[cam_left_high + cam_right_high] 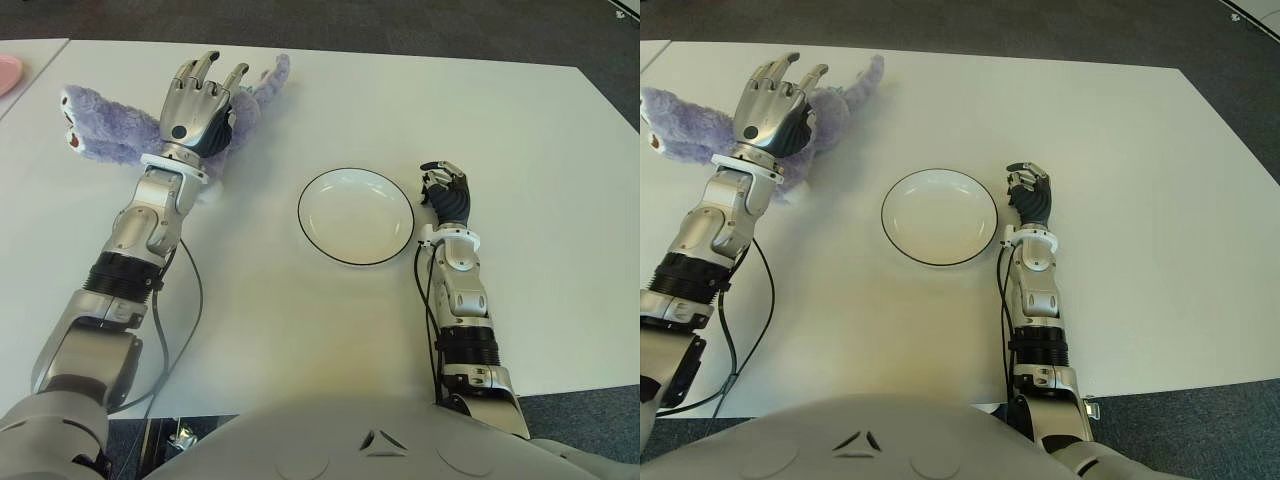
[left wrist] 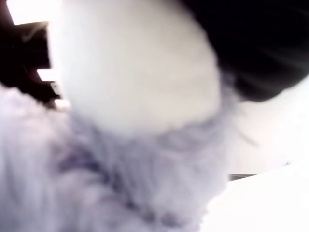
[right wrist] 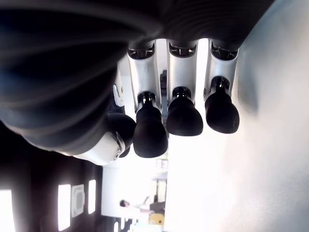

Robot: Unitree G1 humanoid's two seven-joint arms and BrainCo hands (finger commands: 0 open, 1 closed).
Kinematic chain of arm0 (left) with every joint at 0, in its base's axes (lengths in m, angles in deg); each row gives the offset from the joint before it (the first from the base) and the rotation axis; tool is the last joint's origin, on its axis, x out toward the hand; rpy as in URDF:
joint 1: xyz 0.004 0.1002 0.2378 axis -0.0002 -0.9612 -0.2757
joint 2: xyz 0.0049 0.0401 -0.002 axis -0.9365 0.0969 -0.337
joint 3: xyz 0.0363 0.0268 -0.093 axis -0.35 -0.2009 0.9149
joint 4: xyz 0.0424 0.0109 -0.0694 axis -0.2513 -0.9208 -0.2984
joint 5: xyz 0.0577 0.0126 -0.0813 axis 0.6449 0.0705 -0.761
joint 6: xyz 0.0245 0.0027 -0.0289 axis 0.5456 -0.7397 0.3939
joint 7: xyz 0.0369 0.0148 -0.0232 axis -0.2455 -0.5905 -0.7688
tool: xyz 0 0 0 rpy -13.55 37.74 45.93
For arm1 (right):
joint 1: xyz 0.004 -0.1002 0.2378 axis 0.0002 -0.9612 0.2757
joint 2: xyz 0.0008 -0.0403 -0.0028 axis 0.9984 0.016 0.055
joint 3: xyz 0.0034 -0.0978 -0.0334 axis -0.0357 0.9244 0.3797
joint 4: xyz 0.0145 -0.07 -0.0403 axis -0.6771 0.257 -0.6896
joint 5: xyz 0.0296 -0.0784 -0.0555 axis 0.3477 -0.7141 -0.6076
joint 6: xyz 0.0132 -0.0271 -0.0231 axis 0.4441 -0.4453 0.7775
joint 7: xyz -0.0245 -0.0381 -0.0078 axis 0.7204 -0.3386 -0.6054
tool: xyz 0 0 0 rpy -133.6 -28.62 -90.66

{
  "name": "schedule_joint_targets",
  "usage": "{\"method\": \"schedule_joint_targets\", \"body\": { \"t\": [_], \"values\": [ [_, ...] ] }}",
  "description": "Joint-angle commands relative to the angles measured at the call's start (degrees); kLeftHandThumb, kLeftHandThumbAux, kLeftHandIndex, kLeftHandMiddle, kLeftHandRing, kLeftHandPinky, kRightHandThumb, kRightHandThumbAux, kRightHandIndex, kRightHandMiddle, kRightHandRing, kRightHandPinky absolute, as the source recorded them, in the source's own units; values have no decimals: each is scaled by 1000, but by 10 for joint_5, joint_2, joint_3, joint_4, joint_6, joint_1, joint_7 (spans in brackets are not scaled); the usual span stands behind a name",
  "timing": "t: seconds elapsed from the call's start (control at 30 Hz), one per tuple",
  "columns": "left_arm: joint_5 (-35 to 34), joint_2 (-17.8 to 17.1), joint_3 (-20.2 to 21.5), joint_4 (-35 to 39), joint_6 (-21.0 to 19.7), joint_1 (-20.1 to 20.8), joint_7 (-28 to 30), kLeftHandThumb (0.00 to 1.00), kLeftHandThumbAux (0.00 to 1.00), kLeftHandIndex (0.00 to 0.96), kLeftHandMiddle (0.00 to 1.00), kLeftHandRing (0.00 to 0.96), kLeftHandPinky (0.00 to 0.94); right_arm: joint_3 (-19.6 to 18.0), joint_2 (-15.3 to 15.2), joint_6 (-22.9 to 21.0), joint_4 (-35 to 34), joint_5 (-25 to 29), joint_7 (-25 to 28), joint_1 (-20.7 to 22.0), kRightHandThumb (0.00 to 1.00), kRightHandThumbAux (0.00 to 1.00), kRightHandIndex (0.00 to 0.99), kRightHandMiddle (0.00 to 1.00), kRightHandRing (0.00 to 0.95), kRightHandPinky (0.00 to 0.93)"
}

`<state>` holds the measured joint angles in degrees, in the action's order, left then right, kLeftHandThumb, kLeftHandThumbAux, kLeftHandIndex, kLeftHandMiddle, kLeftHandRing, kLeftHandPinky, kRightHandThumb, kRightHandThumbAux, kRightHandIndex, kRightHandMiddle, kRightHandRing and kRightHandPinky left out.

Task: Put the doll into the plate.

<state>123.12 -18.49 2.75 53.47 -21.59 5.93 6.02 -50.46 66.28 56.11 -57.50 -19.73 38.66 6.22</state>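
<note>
1. Purple plush doll (image 1: 110, 125) lies far left on the desk (image 1: 520, 150), under the left hand (image 1: 200, 105), fingers (image 1: 205, 68) extended, not yet closed.
2. Close around the body before lifting toward the plate (image 1: 355, 216).
3. Right hand (image 1: 447, 192), just right of the plate, curled, empty.

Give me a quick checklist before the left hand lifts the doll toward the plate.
1. Left hand over the doll: ok, it sits on the purple plush body.
2. Fingers closed on the doll: not ok, they are stretched out past it in the eye views.
3. Contact under the palm: cannot tell, the left wrist view shows only fur.
4. Plate free to receive: ok, nothing lies in it.
5. Right hand out of the way: ok, curled beside the plate's right edge, holding nothing.
6. Path from doll to plate: ok, bare table between them.
</note>
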Motion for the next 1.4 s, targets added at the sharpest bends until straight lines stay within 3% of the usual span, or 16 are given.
{"method": "schedule_joint_targets", "body": {
  "t": [0.03, 0.17, 0.37, 0.63, 0.9, 1.27, 1.4],
  "values": [
    [-4, -2, -15, -11, -36, 10, 54, 173, 163, 0, 0, 0, 0, 1, 13, -3, 33, -3, -6, -35, 711, 711, 443, 798, 807, 747],
    [-4, 1, -23, -8, -71, 18, 106, 184, 148, 0, 0, 0, 0, 5, 12, -5, 34, -9, -10, -34, 711, 711, 443, 800, 808, 748],
    [-14, 6, -28, -6, -97, 22, 137, 187, 145, 0, 0, 0, 0, 8, 12, -10, 29, -11, -10, -34, 711, 712, 442, 798, 804, 747],
    [-34, 15, -30, -10, -117, 21, 136, 196, 156, 0, 0, 0, 0, 7, 14, -11, 28, -6, -8, -35, 711, 712, 442, 792, 799, 756],
    [-90, 50, -9, -22, -139, 19, 115, 293, 131, 0, 0, 0, 0, 2, 17, -4, 34, -1, -7, -34, 713, 711, 442, 784, 795, 741],
    [-133, 58, -3, -11, -120, 10, 84, 369, 115, 0, 0, 0, 0, 3, 17, -6, 33, -1, -8, -33, 713, 712, 442, 780, 795, 756],
    [-151, 52, -1, -16, -75, 6, 57, 372, 123, 0, 0, 0, 0, 4, 17, -5, 34, -3, -10, -33, 712, 712, 442, 783, 798, 762]
  ]
}}
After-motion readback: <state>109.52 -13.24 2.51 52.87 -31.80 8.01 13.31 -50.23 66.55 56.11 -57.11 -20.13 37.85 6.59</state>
